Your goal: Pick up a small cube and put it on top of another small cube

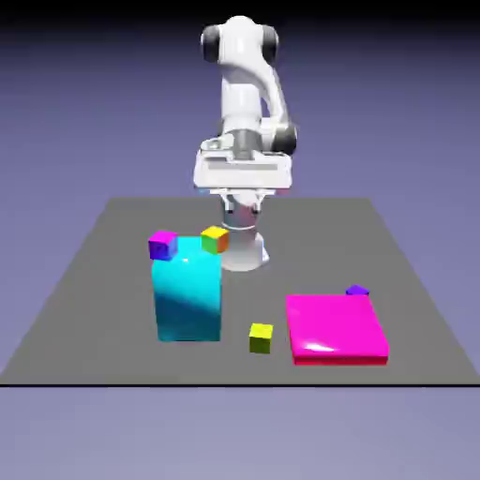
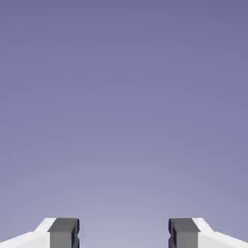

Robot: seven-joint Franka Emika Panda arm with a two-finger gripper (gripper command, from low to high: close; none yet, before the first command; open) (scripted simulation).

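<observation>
The small yellow cube [image 1: 261, 337] lies on the grey table [image 1: 94, 319] near its front edge, between the cyan block and the magenta slab. The other small cube [image 1: 162, 245], purple and magenta, shows at the cyan block's upper left corner; I cannot tell whether it rests on the block or stands behind it. My gripper [image 1: 242, 176] hangs high over the table's far side, well away from both cubes. In the hand view the gripper [image 2: 123, 235] is open, with only the blue-violet backdrop between its grey fingertips [image 2: 63, 232].
A tall cyan block [image 1: 187, 300] stands left of the middle, with a multicoloured cube [image 1: 215, 239] at its upper right corner. On the exterior view's right lies a flat magenta slab [image 1: 336, 326], and a small blue-violet cube [image 1: 356, 291] sits at its far edge.
</observation>
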